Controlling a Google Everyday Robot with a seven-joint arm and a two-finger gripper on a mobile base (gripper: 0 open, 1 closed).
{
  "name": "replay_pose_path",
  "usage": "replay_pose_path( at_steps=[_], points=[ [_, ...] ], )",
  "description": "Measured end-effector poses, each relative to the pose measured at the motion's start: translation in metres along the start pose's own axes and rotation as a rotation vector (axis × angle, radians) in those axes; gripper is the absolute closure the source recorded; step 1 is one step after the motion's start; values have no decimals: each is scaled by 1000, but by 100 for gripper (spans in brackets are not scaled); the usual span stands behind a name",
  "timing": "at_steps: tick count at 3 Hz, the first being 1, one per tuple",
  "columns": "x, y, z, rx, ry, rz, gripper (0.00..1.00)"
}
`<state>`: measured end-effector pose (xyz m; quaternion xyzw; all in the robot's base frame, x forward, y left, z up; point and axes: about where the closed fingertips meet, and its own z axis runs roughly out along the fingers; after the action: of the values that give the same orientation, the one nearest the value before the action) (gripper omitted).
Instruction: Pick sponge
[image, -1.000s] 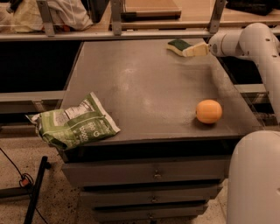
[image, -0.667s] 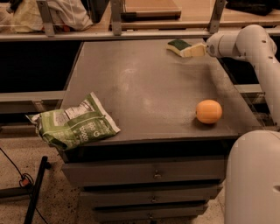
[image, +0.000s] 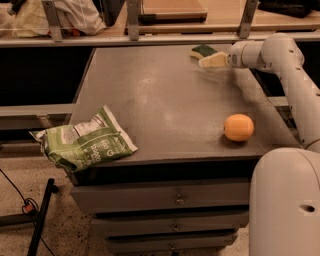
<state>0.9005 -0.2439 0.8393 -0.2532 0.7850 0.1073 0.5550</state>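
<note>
The sponge (image: 202, 50), with a dark green top and a pale yellow body, lies on the grey table (image: 160, 100) at its far right. My gripper (image: 209, 60) reaches in from the right, low over the table, right beside the sponge's near edge and apparently touching it. The white arm (image: 280, 55) bends down along the table's right side.
An orange ball (image: 238, 127) sits near the table's front right. A green chip bag (image: 82, 141) hangs over the front left corner. A rail with posts (image: 133, 20) runs along the back edge. Drawers (image: 165, 200) are below the front.
My gripper has edged a little to the left, closer along the sponge. The sponge, ball and bag have not moved.
</note>
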Motion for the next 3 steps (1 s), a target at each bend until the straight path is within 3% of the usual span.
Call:
replay_pose_path(
  at_steps=[1,2,3],
  points=[
    [3,4,7,-11,2,8,0],
    [2,6,13,-16,-4,17,16],
    [0,8,15,-25,-9,19,40]
  ],
)
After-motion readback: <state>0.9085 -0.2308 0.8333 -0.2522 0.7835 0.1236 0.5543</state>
